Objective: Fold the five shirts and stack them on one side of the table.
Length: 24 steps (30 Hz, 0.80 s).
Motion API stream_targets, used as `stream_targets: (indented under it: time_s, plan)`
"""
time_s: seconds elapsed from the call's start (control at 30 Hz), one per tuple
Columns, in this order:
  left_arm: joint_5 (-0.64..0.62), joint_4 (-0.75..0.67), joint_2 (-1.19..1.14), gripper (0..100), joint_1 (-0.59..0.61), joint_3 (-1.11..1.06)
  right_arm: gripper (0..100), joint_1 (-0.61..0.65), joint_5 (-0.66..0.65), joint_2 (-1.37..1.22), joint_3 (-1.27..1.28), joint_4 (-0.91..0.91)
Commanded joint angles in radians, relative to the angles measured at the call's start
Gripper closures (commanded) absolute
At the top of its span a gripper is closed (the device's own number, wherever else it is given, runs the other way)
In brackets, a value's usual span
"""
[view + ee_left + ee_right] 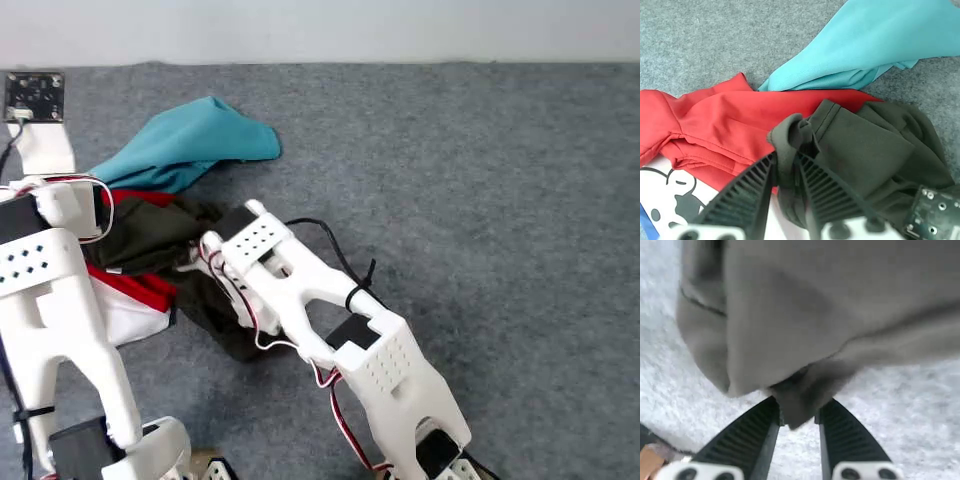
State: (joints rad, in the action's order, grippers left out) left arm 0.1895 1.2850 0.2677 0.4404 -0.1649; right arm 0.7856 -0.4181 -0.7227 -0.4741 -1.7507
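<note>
A heap of shirts lies at the left of the grey table [480,200]. A teal shirt [195,145] [880,45] is at the far side. A red shirt [720,120] [145,288] and a white printed shirt [130,320] [665,192] lie beneath a dark olive shirt [160,235] [875,145]. My left gripper [786,155] is shut on a bunched fold of the dark olive shirt. My right gripper [797,407] is part open, closing on an edge of the same dark shirt [815,305], down at the table.
The left arm [50,300] stands over the heap's near left side. The right arm [330,320] stretches from the front centre toward the heap. A small black square board [35,95] sits at the far left corner. Open grey surface spreads across the right half.
</note>
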Motion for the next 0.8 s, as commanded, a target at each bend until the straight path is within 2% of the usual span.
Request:
stream_targets:
  time_s: [0.0,0.2,0.57,0.77]
  plan:
    - [-0.009,0.005,0.003,99,0.002,0.002,91.3,-0.013,0.02,0.082,-0.084,-0.044]
    - [-0.009,0.005,0.003,99,0.002,0.002,97.4,-0.013,0.014,0.099,-0.084,-0.042]
    - [-0.006,0.002,0.006,99,0.002,-0.019,98.5,-0.016,0.012,0.062,-0.091,-0.042]
    - [-0.005,-0.002,0.008,99,0.002,-0.051,98.7,-0.116,0.02,0.162,-0.164,-0.042]
